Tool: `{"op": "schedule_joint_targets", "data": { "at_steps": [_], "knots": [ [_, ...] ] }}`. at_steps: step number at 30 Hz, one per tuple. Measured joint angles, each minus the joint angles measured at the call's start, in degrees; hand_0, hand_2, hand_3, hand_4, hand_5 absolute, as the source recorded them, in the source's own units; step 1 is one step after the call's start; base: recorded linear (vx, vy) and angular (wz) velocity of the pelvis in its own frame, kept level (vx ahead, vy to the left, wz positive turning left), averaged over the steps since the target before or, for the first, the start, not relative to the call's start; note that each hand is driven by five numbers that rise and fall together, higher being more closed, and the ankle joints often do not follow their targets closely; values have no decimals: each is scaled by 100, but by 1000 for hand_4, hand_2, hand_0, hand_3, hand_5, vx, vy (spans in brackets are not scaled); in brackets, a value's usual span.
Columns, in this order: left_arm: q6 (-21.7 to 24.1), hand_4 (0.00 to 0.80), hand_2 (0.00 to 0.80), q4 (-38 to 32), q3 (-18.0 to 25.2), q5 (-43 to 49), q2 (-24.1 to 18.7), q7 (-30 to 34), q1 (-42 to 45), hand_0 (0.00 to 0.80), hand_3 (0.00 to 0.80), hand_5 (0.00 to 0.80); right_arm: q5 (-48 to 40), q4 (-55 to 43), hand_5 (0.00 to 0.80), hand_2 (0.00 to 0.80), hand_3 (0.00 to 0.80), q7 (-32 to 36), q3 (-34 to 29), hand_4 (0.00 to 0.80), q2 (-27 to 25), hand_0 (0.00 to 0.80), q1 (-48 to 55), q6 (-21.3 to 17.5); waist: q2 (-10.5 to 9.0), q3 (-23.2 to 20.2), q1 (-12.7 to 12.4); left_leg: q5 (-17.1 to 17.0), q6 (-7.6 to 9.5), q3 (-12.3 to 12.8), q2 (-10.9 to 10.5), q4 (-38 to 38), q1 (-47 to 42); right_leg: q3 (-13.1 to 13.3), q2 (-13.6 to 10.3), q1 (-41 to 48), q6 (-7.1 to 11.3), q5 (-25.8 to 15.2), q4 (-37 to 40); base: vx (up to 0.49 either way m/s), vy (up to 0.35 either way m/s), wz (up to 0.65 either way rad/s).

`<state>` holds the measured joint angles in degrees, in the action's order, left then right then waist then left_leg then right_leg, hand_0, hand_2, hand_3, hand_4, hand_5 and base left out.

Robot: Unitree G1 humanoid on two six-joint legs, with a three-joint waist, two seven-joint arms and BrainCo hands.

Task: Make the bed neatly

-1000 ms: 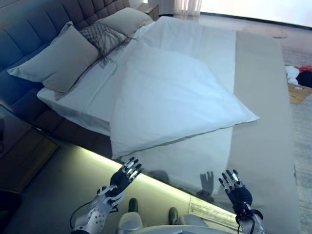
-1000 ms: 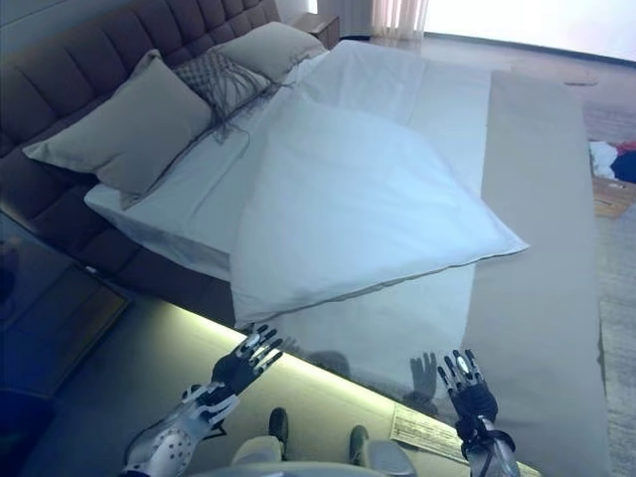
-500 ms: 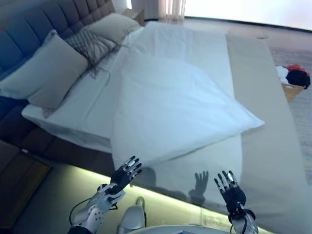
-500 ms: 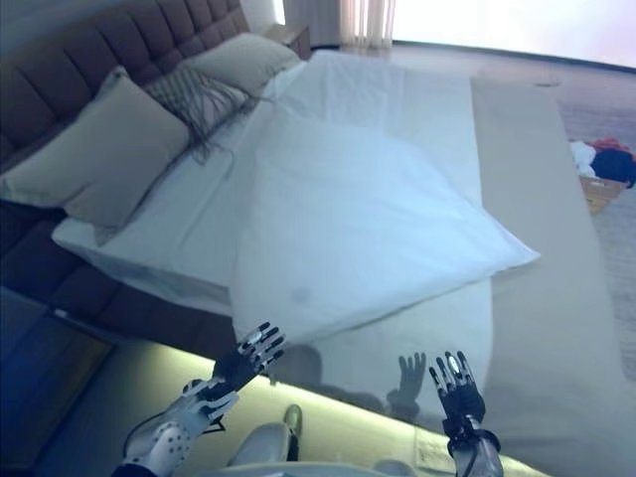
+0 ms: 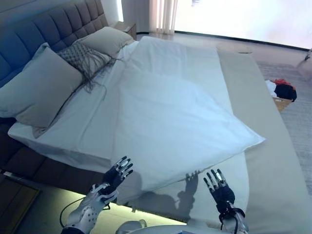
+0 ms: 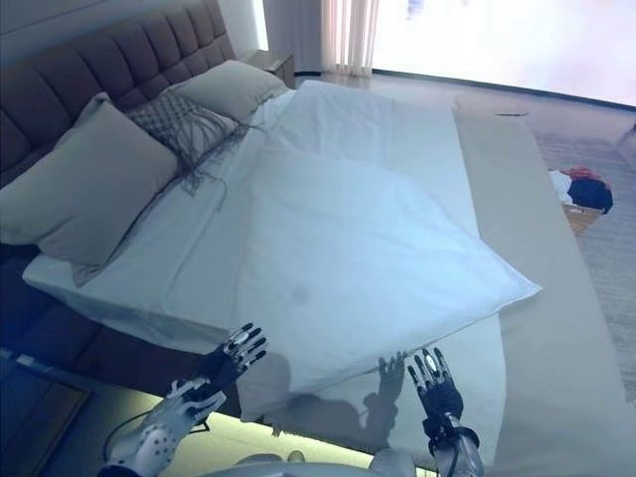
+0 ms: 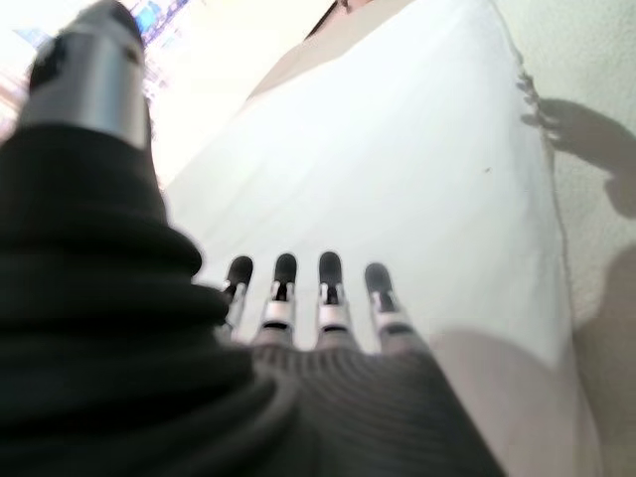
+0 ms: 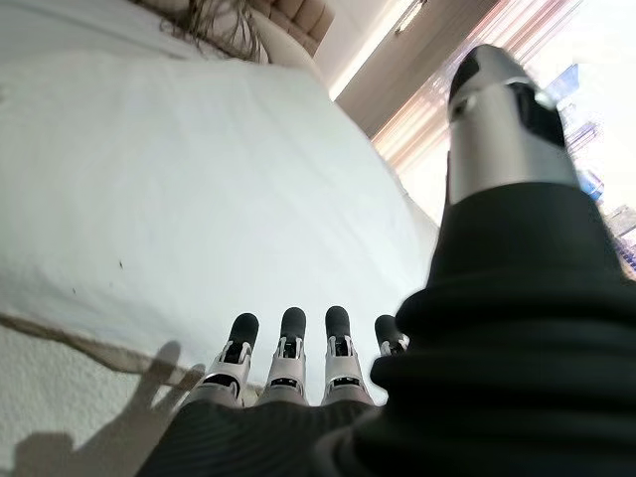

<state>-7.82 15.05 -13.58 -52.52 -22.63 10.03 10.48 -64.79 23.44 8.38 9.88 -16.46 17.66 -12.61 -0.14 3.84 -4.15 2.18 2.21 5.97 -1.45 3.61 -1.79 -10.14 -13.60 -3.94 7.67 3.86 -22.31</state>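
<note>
A white duvet (image 5: 170,117) lies crooked across the bed, one corner pointing right and its near edge running slantwise across the bed top, only the near left corner reaching the bed's near side. It also shows in the left wrist view (image 7: 397,169) and the right wrist view (image 8: 149,199). My left hand (image 5: 116,174) is open with straight fingers, just short of the duvet's near left corner. My right hand (image 5: 218,186) is open with straight fingers, held up close to the near edge of the bed, holding nothing.
Two beige pillows (image 5: 41,87) (image 5: 105,40) and a patterned cushion (image 5: 83,54) lean at the tufted headboard (image 5: 44,29). A beige bedspread (image 5: 263,112) covers the bed's right part. A basket of clothes (image 5: 280,91) stands on the floor beyond.
The camera has moved closer to the bed and tilted up. Both hands have moved forward, from over the floor strip to the bed's near edge. Both stay open.
</note>
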Motion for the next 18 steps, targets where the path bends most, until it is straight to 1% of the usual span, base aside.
{"op": "schedule_joint_targets", "data": {
  "at_steps": [1, 3, 7, 8, 9, 10, 11, 12, 13, 14, 15, 16, 17, 18],
  "knots": [
    [0, 0, 0, 1, 1, 0, 41, 0, 26, 0, 0, 0, 2, -1, 0, 0, 0, 0, -11, 0, -61, 0, -28, 0, 35, -16, -7, 4, -2, 1, -4, 43, 69, -3, 4, 3, -2, 1, 98, 61, 25, -13],
    [3, 0, 0, 16, 11, 1, 47, 3, 46, 0, 0, 0, 4, -1, 0, 0, 0, 0, -28, 0, -101, 0, -61, 1, 43, -15, 4, 57, 29, 12, -21, 130, 154, -3, -4, -16, -3, 0, 139, 58, 31, -2],
    [16, 0, 0, 30, 38, 2, -2, 14, 72, 0, 0, 0, 4, 0, 0, 0, 0, 2, -22, 0, -81, 0, 4, 3, -70, -40, -6, 70, 29, 17, -45, 203, 257, 3, -64, -38, -48, 22, 134, 71, 5, -1],
    [17, 0, 0, 29, 50, 2, -29, 21, 103, 0, 0, 0, 5, 22, 0, 0, 0, 21, -22, 0, -59, 0, 28, 3, -101, -65, -21, 69, 29, 17, -44, 212, 286, 13, -84, -33, -110, 61, 179, 93, -19, 0],
    [17, 0, 0, 27, 109, 2, -58, 33, 149, 0, 0, 0, 5, 63, 0, 0, 0, 53, -24, 0, -17, 0, 44, 4, -174, -111, -39, 67, 29, 19, -45, 252, 342, 11, -83, -35, -237, 145, 217, 83, -16, 0],
    [24, 0, 0, 26, 146, 2, -108, 34, 180, 0, 0, 0, 4, 66, 0, 0, 0, 59, -22, 0, 19, 0, 68, 5, -286, -133, -50, 68, 18, 26, -69, 323, 373, -18, -77, -33, -331, 247, 346, 77, -22, -8],
    [24, 0, 0, 25, 143, 3, -212, 52, 186, 0, 0, 0, 3, 64, 0, 0, 0, 66, -25, 0, 58, 0, 97, 5, -481, -214, -65, 75, 2, 35, -179, 413, 469, -15, -106, -3, -186, 496, 665, 68, -51, -10],
    [18, 0, 0, 101, 133, 6, -201, 55, 167, 0, 0, 0, 1, 161, 0, 0, 0, 67, -63, 0, 55, 0, 63, 6, -487, -236, -117, 110, 30, -39, -182, 591, 578, -118, -101, 48, 25, 415, 822, 67, -100, -11],
    [15, 0, 0, 99, 129, 7, -203, 86, 192, 0, 0, 0, 0, 192, 0, 0, 0, 61, -131, 0, 51, 0, 103, 8, -472, -227, -128, 167, 73, -116, -162, 706, 626, -187, -86, 81, 36, 409, 877, 71, -148, -6],
    [17, 0, 0, 100, 138, 7, -210, 112, 207, 0, 0, 0, -1, 200, 0, 0, 0, 62, -175, 0, 46, 0, 175, 13, -442, -225, -139, 210, 15, -143, -109, 752, 656, -201, -98, 88, 56, 395, 867, 68, -179, -4],
    [24, 0, 0, 98, 159, 7, -223, 121, 236, 0, 0, 0, -2, 216, 0, 0, 0, 62, -176, 0, 47, 0, 225, 54, -411, -210, -148, 239, -7, -146, -97, 758, 653, -198, -109, 113, 36, 378, 878, 65, -239, -3],
    [26, 0, 0, 98, 174, 8, -238, 123, 253, 0, 0, 0, -1, 217, 0, 0, 0, 67, -173, 0, 51, 0, 238, 87, -427, -207, -147, 248, -14, -146, -93, 752, 652, -201, -117, 117, -10, 350, 881, 41, -243, -2],
    [27, 0, 0, 98, 201, 7, -241, 124, 270, 0, 0, 0, -1, 218, 0, 0, 0, 84, -180, 0, 50, 0, 229, 124, -439, -205, -130, 256, -26, -150, -80, 746, 654, -182, -122, 89, -109, 284, 862, 13, -258, -3],
    [27, 0, 0, 100, 227, 7, -229, 126, 273, 0, 0, 0, 0, 223, 0, 0, 0, 128, -222, 0, 50, 0, 216, 168, -441, -204, -94, 259, -33, -150, -61, 745, 666, -120, -128, 53, -149, 255, 869, -22, -201, 0]
  ]
}}
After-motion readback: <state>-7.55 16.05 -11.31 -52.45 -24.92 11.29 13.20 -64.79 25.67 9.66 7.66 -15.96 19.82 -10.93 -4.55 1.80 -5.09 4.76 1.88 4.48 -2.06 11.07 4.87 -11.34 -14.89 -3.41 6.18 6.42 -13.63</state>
